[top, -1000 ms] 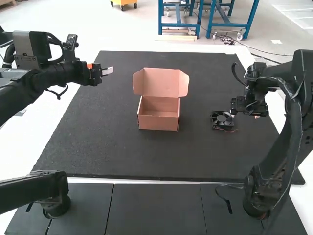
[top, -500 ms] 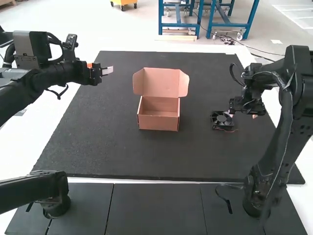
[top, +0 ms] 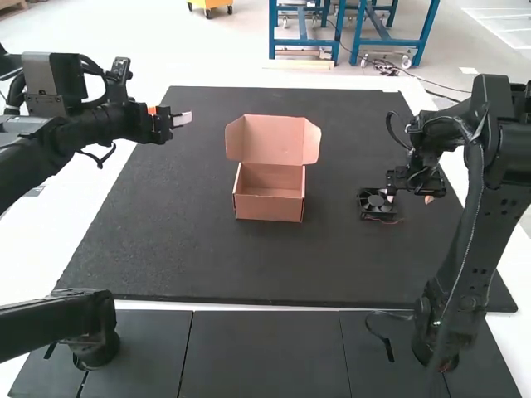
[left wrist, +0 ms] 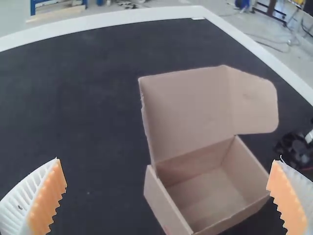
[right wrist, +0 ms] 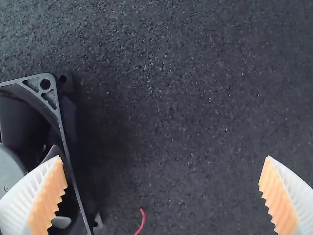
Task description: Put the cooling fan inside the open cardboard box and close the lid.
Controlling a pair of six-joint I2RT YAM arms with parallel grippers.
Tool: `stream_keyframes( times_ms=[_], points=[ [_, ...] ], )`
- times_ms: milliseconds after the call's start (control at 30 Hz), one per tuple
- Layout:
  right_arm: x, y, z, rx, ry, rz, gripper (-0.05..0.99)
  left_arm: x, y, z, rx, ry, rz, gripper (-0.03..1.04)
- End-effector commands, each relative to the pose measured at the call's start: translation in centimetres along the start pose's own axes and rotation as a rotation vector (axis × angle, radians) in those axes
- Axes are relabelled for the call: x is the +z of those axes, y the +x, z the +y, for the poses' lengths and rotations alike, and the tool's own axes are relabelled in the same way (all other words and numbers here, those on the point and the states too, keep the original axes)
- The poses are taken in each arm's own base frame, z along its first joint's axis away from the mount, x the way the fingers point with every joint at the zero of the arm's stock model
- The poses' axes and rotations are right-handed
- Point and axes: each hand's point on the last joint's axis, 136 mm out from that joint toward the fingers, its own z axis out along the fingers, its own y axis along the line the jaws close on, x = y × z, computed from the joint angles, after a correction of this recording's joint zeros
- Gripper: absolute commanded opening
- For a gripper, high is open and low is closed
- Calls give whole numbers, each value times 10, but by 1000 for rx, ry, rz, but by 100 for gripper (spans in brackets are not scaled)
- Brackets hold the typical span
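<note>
Your cooling fan (top: 379, 205) is a black square frame with a round hub. In the right wrist view you can see one corner of it (right wrist: 36, 112) with its small mounting holes, and a thin red wire (right wrist: 141, 221) trailing from its side onto the mat. It sits on the black mat (top: 166, 240) to the right of the cardboard box (top: 269, 181), apart from it, with a strip of bare mat between the two. The box stands near the mat's middle with its top open and its lid flap upright along the far side, small tabs at the flap's ends. There is bare mat on every side of the box, and more between the fan and the mat's right edge. Your right gripper (top: 406, 196) hangs just over the fan with its jaws spread wide: one ribbed finger (right wrist: 41, 196) sits over the fan's frame, the other (right wrist: 281, 196) over bare mat well to the side. You cannot tell whether the near finger touches the frame. Your left gripper (top: 178, 121) is also spread open, above the mat's far left part and well apart from the box it faces.
</note>
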Motion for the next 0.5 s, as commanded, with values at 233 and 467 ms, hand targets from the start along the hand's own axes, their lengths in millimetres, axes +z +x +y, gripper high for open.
stream_keyframes(
  times_ms=[233, 467],
  points=[
    [10, 11, 11, -32, -31, 108, 89, -10, -27, -4, 30, -9, -67, 97],
    [9, 19, 35, -23, -159, 202, 72, -11, -31, -4, 31, -14, -78, 97]
  ],
)
